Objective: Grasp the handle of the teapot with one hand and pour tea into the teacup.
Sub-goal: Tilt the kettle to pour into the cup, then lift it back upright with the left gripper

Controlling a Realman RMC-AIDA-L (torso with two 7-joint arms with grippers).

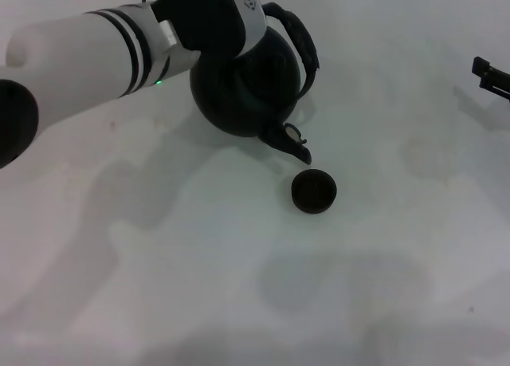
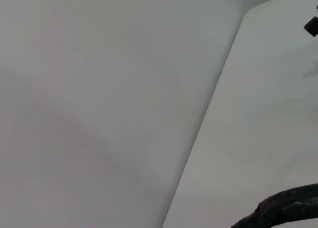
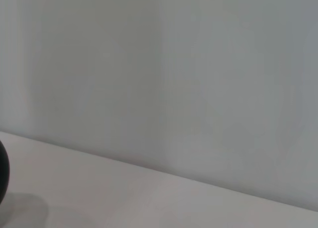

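The black teapot [image 1: 243, 91] hangs tilted at the back of the white table, its handle [image 1: 301, 43] swung to the right and its short spout [image 1: 291, 141] pointing down. The spout tip sits just above and behind the small black teacup [image 1: 314, 190]. My left gripper [image 1: 264, 11] reaches in from the upper left and is shut on the top of the handle; its fingertips are hidden behind the wrist. A stretch of the rough handle [image 2: 283, 208] shows in the left wrist view. The teapot's edge [image 3: 3, 173] shows in the right wrist view. My right gripper [image 1: 488, 72] is parked at the far right edge.
The white table [image 1: 239, 286] spreads out in front of the cup and to its right. A pale wall stands behind the table's back edge [image 2: 208, 114]. The left arm's white forearm [image 1: 88, 55] crosses the upper left.
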